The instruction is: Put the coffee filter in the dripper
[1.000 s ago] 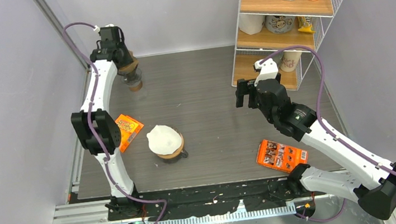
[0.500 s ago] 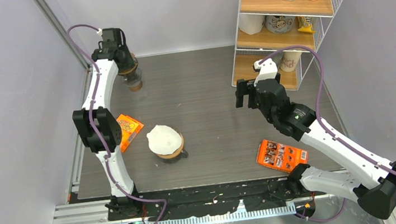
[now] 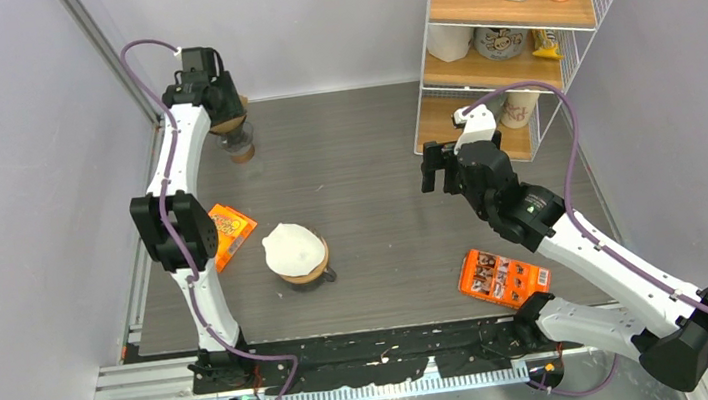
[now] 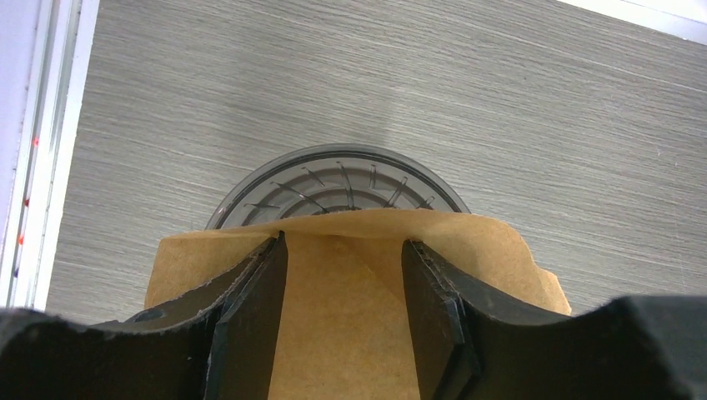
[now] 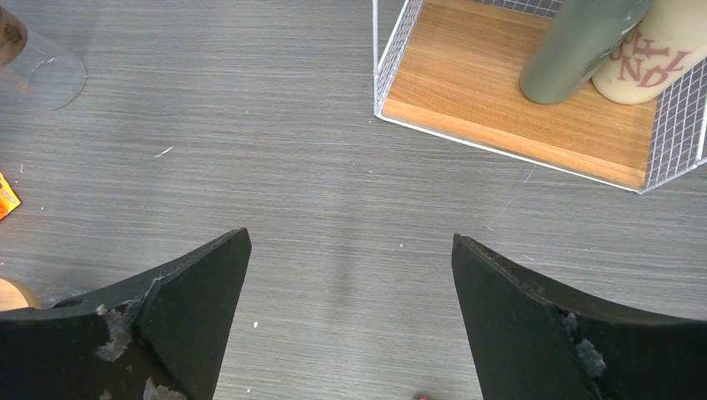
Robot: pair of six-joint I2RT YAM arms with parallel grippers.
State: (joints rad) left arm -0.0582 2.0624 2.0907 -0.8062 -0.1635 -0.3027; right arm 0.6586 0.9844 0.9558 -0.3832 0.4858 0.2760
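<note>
My left gripper is at the far left of the table, part open, with a brown paper coffee filter. In the left wrist view the filter fills the gap between the fingers and spreads past both. My left gripper holds it just over the clear ribbed dripper, whose far rim shows beyond the filter's edge. The dripper stands on the table below the gripper. My right gripper hovers open and empty at mid-table near the shelf; in the right wrist view it is over bare table.
A brown cup with a white filter on top stands mid-table. Orange packets lie at the left and near right. A wire shelf with cups stands at the back right. The left wall is close to my left arm.
My left gripper has barely moved with the filter, staying over the dripper. The right arm has not moved.
</note>
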